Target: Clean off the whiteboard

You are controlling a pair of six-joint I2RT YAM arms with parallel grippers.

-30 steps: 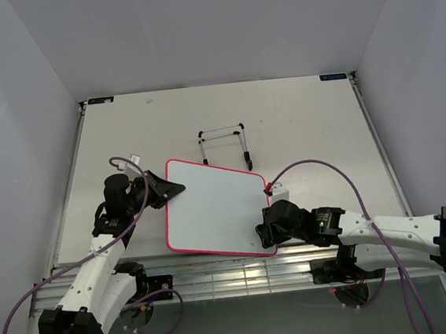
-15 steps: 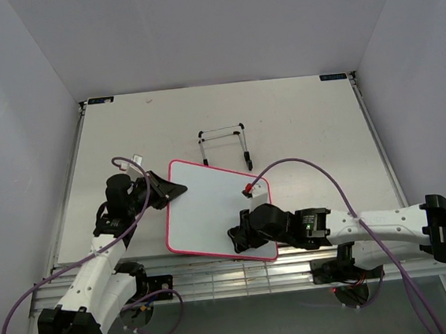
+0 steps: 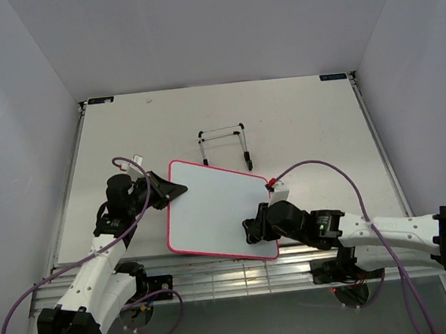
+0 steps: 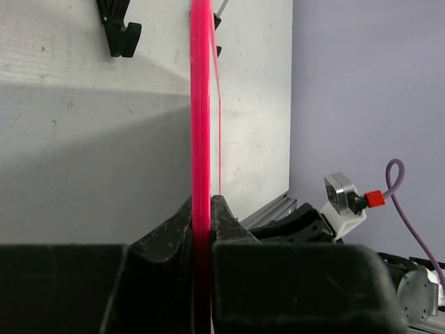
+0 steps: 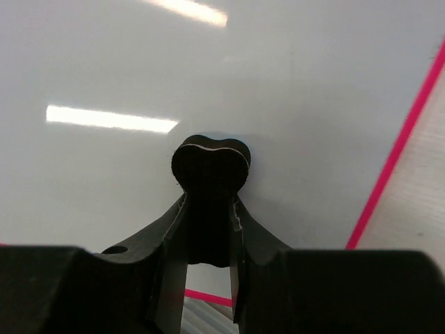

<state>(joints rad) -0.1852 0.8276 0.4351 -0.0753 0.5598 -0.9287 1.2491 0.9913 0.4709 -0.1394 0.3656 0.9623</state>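
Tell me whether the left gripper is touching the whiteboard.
Touching. Left wrist view: the left gripper clamps the whiteboard by its pink edge, jaws pressed against both sides.

Whiteboard [image 3: 220, 215] fills near-centre bench [image 3: 305, 119]. Left gripper [image 3: 174, 191], fingers clamped on its left edge, blocks that side. Right gripper [image 3: 251, 229], holding black eraser [image 5: 211, 163], sits over board's near-right part. Wire easel stand [image 3: 225, 143] just beyond board's far edge. Open passage: bench along far side, right of board, far-left corner.

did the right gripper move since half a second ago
Yes. Against the easel, the right gripper, holding the eraser, has slid right across the whiteboard, toward its right edge.
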